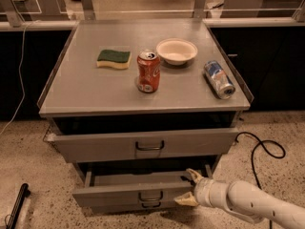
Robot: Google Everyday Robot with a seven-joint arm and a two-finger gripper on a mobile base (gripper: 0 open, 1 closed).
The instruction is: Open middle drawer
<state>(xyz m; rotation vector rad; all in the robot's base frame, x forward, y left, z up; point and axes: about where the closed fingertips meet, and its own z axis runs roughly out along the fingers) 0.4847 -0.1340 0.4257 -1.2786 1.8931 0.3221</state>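
The middle drawer (128, 191) is the low grey front with a small dark loop handle (150, 196). It stands pulled out a short way, and its plain grey tray shows behind the front. My gripper (189, 189) is at the right end of that front. One fingertip (194, 175) reaches over the top edge into the tray, and the other (184, 201) lies in front of and below the panel. The fingers are spread apart. My white arm (248, 204) comes in from the lower right.
The taller drawer front (143, 146) above is slightly ajar. On the cabinet top (95, 89) are a green-and-yellow sponge (114, 58), a red can (148, 71), a white bowl (177, 51) and a blue can lying on its side (219, 79). A black cable (262, 149) loops on the floor at the right, and a dark object (18, 202) lies at the lower left.
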